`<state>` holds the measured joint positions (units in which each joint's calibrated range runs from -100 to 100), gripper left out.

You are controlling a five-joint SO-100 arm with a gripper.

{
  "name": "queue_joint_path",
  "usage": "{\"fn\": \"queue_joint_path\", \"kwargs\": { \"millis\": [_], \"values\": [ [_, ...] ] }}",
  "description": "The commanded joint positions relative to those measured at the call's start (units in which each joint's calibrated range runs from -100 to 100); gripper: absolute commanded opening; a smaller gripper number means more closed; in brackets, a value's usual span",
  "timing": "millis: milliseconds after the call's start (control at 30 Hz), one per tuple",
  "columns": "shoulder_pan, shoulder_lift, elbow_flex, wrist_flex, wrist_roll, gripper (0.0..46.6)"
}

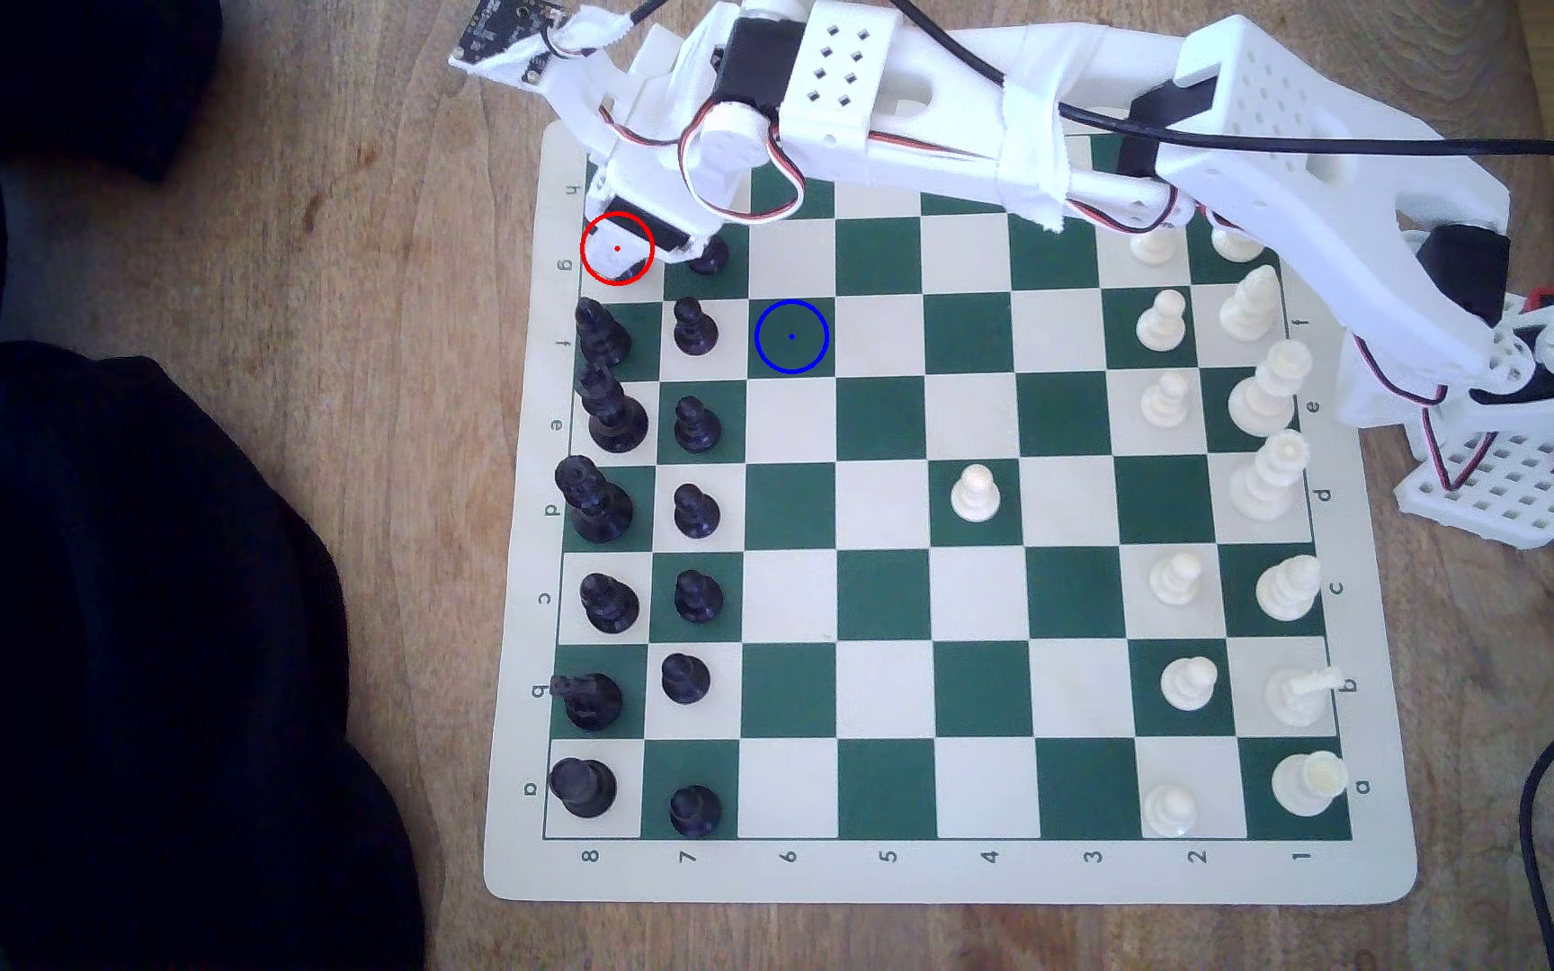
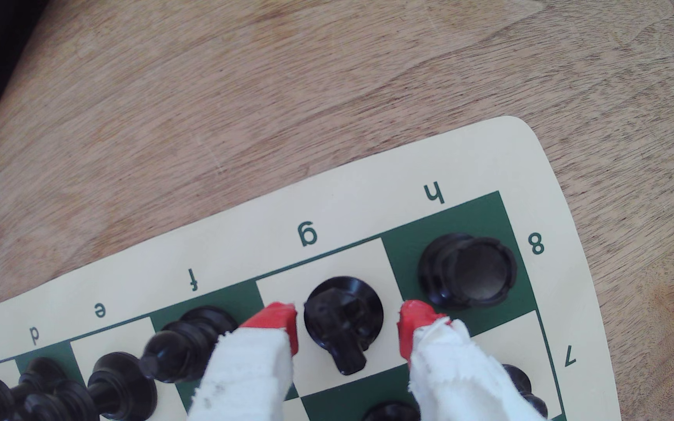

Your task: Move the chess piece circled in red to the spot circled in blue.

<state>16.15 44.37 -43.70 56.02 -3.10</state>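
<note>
The chess piece, a black knight (image 2: 341, 311), stands upright on the cream g8 square, its snout pointing toward rank 7. My gripper (image 2: 347, 322) is open and straddles it. One red-tipped finger (image 2: 278, 320) is on each side, with small gaps and no contact. In the exterior view the gripper (image 1: 638, 245) sits over the red ring at the board's far left corner and covers the knight. The spot (image 1: 791, 336), a dark green square with a blue ring and dot, lies bare two ranks toward the exterior view's right and one file nearer.
A black rook (image 2: 469, 271) on h8 and a black bishop (image 2: 189, 344) on f8 flank the knight closely. Black pawns (image 1: 708, 254) (image 1: 694, 327) stand between the knight's square and the spot. The board mat (image 1: 941, 873) lies on a wooden table, with dark cloth (image 1: 147, 607) at the exterior view's left.
</note>
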Motion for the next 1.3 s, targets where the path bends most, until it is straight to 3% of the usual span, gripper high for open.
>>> {"fn": "queue_joint_path", "kwargs": {
  "millis": [0, 533, 767, 1267],
  "values": [
    [-0.31, -2.60, -4.90, -1.31, -0.24, 13.8],
    [-0.78, -3.11, -5.08, -1.39, -0.20, 10.9],
    [-0.86, -3.79, -5.08, 0.50, -0.10, 0.4],
    [-0.39, -12.96, -7.44, -0.49, -0.34, 0.4]
  ]
}}
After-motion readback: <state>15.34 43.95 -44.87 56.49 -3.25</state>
